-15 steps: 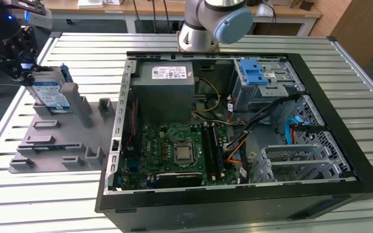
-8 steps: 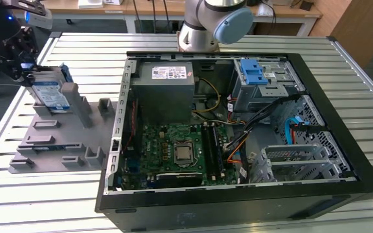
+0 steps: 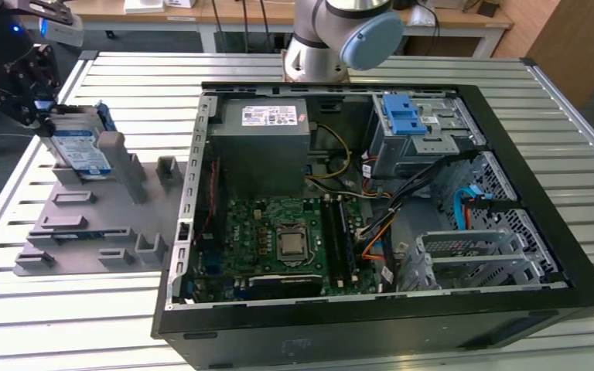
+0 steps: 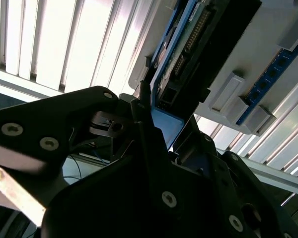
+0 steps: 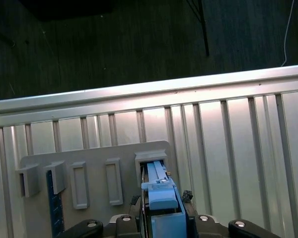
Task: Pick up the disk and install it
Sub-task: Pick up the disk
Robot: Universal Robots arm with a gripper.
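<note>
The disk [image 3: 75, 151] stands on edge in a slot of the grey holder [image 3: 80, 224] at the upper left of the exterior view. The holder lies on the slatted desk [image 3: 70, 325], right beside the open computer case [image 3: 575, 232] that takes up the centre and right of that frame. My jaws are drawn narrow on the disk's upper edge, one to each flat side. In the first wrist view its blue frame [image 5: 161, 198] sits squarely between them, and in the second wrist view one finger [image 4: 144, 124] lies against that frame near the connector end [image 4: 188, 39]. I judge the step in hand to be the pick itself: the grip looks made, but the disk's lower part is seated between the holder's grey posts [image 3: 111, 154]. To do it well I would bear on the frame and the metal body rather than the bare circuit side. I would hold firmly enough that the flat sides cannot slip, and draw the disk out along the line of the slot with no twist, since the posts stand just beside it and a skewed pull could wedge it or drag the holder across the desk. I cannot tell how deep the slot runs.
</note>
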